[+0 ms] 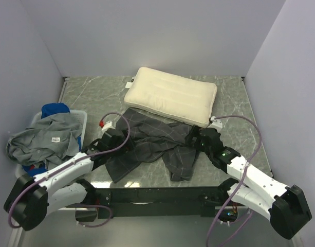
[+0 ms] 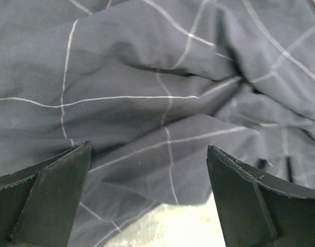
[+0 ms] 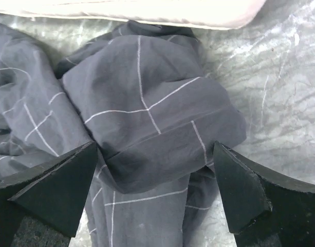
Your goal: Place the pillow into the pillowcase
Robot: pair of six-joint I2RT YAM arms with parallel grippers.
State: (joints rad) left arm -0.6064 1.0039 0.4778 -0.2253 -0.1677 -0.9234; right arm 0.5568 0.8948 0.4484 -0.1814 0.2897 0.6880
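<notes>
Left of the pillowcase [image 1: 152, 145], garments [image 1: 47, 136] fill a basket [image 1: 81, 115].

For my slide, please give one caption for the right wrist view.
Open right gripper over crumpled dark charcoal-grey grid-patterned fabric pillowcase, cream-white soft pillow edge beyond.

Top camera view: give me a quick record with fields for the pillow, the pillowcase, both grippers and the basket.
pillow: cream-white, rectangular, soft; lies flat at far middle, outside the case
pillowcase: dark charcoal fabric with thin light grid; crumpled just in front of the pillow
left gripper: open, over the case's left part
right gripper: open, over the case's right part
basket: pale, at left; holds a plain grey garment and a bright blue cloth
</notes>
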